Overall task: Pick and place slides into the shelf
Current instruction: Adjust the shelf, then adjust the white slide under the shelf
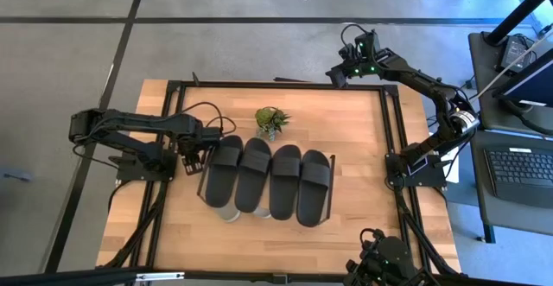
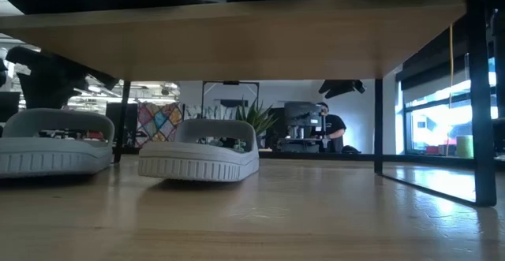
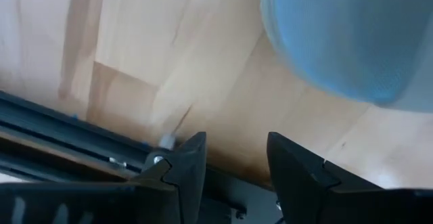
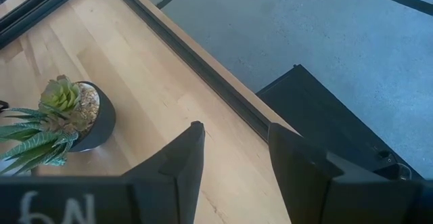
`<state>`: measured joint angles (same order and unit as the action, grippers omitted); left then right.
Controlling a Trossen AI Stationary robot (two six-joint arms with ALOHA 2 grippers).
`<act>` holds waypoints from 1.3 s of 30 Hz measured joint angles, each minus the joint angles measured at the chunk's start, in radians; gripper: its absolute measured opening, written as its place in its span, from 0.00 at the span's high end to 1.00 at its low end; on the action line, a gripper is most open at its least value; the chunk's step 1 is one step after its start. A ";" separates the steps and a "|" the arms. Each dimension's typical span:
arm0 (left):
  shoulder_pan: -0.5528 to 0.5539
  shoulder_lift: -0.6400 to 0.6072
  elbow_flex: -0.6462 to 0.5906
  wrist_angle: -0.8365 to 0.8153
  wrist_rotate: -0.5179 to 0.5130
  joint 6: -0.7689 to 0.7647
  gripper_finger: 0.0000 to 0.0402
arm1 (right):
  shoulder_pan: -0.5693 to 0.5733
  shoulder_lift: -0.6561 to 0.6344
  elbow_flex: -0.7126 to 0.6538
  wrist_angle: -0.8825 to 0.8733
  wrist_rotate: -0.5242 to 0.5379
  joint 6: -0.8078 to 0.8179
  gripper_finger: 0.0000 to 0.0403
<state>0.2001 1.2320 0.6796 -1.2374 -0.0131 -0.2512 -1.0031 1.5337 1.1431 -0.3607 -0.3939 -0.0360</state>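
Note:
Four black slides (image 1: 268,178) lie side by side on top of the shelf, whose light board (image 2: 237,40) spans the top of the low view. Under it, two grey-white slides (image 2: 199,154) (image 2: 51,143) rest sole-down on the tabletop; their heels (image 1: 228,212) stick out on the near side. My left gripper (image 1: 192,155) is open, low beside the leftmost black slide, at the shelf's left end. In the left wrist view its fingers (image 3: 237,163) frame bare wood, and a pale blurred rounded shape (image 3: 352,34) lies ahead. My right gripper (image 1: 339,76) waits open at the table's far right corner.
A small green potted plant (image 1: 271,122) stands on the table just beyond the shelf and also shows in the right wrist view (image 4: 67,116). Black rails (image 1: 393,130) frame the tabletop. Bare wood lies right of the shelf. A person sits at a desk in the room behind (image 2: 331,127).

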 joint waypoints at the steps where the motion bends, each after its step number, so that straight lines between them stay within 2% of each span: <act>1: -0.001 0.000 0.000 0.014 -0.003 0.004 0.63 | 0.000 0.000 0.000 0.000 0.000 0.000 0.59; 12: -0.018 0.002 -0.004 0.178 0.049 -0.002 0.63 | 0.000 0.000 0.000 -0.002 0.000 0.001 0.59; 20: -0.012 -0.005 0.004 0.020 0.093 -0.140 0.63 | 0.000 0.000 0.000 -0.003 0.000 0.001 0.59; 24: -0.014 -0.049 -0.001 0.008 0.132 -0.161 0.63 | 0.000 0.000 0.000 -0.003 0.000 0.005 0.59; 33: -0.014 -0.227 0.013 0.005 0.091 -0.226 0.63 | 0.000 0.000 0.000 -0.004 0.000 0.004 0.59; 39: -0.012 -0.241 0.013 0.013 0.069 -0.332 0.63 | 0.000 0.000 0.000 -0.003 0.000 0.002 0.59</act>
<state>0.1879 0.9914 0.6922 -1.2240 0.0554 -0.5836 -1.0031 1.5337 1.1431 -0.3641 -0.3939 -0.0342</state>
